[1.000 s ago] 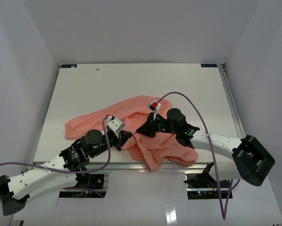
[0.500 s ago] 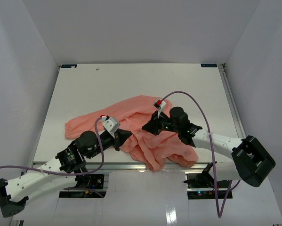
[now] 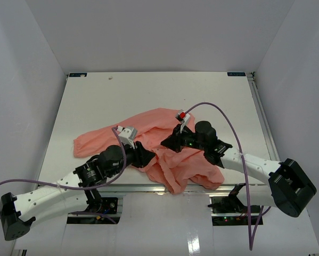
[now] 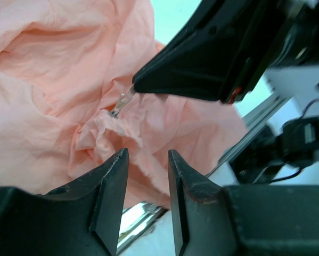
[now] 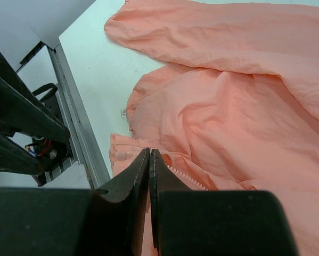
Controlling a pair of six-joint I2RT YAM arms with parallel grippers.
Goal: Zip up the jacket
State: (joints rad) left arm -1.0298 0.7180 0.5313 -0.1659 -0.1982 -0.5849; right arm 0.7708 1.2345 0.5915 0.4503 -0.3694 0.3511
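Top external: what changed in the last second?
The left end effector dipped back, then pushed in toward the right end effector, open over the jacket. The right one crept slightly up-table, still shut on the jacket. The left one opened; the jacket's spread is unchanged.

- The top camera sits above and behind my arms, far off, looking down and forward over the whole table point(image 3: 148, 90).
- My left wrist camera looks out past my left hand point(image 4: 147, 154), very close to the jacket point(image 4: 52, 80), facing my right hand point(image 4: 137, 84).
- My right wrist camera looks down past its own fingers, close up, toward the table's near edge.
- All three views share the jacket's crumpled middle.
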